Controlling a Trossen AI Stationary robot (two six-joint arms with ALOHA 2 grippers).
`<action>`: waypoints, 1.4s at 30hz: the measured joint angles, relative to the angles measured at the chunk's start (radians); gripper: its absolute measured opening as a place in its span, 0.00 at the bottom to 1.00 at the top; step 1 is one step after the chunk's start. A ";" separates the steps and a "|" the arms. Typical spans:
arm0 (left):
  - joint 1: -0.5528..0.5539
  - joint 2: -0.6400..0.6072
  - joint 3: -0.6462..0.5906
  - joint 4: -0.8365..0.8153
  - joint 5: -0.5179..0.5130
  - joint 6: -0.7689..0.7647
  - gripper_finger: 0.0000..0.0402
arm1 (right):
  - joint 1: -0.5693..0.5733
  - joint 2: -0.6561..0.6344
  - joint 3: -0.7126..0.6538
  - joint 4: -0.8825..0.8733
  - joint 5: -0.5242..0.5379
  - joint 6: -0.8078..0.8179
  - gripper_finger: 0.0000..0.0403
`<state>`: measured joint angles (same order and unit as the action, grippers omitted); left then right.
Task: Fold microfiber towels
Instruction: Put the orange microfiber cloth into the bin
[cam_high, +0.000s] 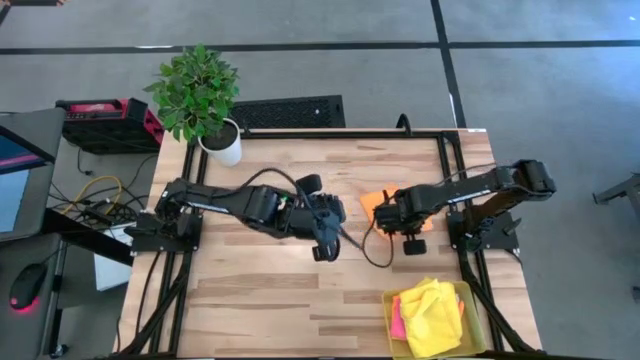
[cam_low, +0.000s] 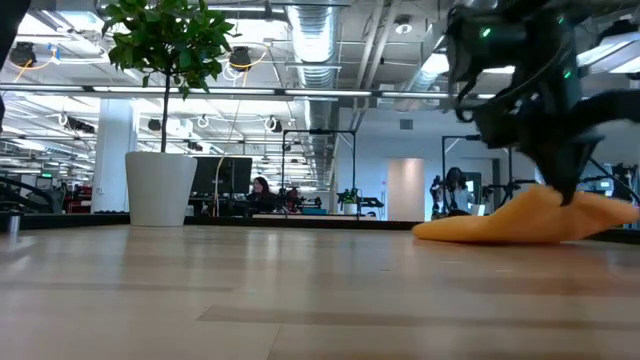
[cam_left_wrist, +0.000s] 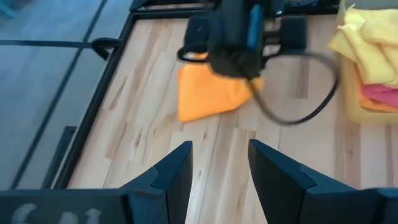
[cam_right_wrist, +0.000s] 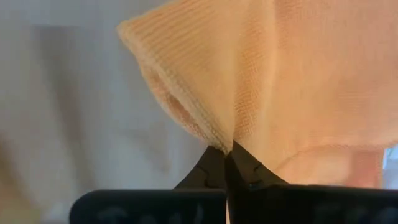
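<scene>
An orange microfiber towel (cam_high: 370, 202) lies bunched on the wooden table right of centre; it also shows in the low view (cam_low: 520, 222) and the left wrist view (cam_left_wrist: 208, 96). My right gripper (cam_high: 384, 212) stands over it, shut on its cloth (cam_right_wrist: 227, 152). My left gripper (cam_high: 325, 245) hovers open and empty just left of the towel, its fingers (cam_left_wrist: 174, 171) pointing toward it. A yellow towel (cam_high: 432, 312) and a hot pink towel (cam_high: 398, 318) lie heaped in a tray. A second orange towel shows beneath them. My right gripper pinches a hemmed edge of the orange towel (cam_right_wrist: 214, 137) between its two fingertips, where the cloth is gathered into folds. The fingers come from above, slanting down (cam_low: 560, 160). The towel rises in a hump at the hold, and the rest of it lies slack on the table (cam_low: 470, 230).
A translucent yellow tray (cam_high: 470, 345) stands at the near right corner. A potted plant (cam_high: 205, 100) stands at the far left corner. A black cable (cam_high: 372, 255) loops in the air from the right gripper. Bare wood lies at the near left.
</scene>
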<state>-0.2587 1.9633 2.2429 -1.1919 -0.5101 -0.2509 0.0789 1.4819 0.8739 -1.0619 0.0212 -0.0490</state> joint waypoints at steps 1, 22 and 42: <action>-0.011 0.000 0.000 -0.010 -0.020 -0.010 0.37 | 0.016 -0.013 0.007 -0.023 -0.012 0.021 0.01; -0.133 -0.043 0.000 -0.112 -0.105 -0.101 0.37 | 0.528 -0.069 0.295 -0.160 -0.230 0.631 0.01; -0.134 -0.043 0.000 -0.112 -0.104 -0.068 0.37 | 0.778 -0.070 0.489 -0.235 -0.203 1.041 0.01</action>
<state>-0.3931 1.9205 2.2425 -1.3037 -0.6144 -0.3187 0.8567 1.4117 1.3626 -1.2966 -0.1822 0.9915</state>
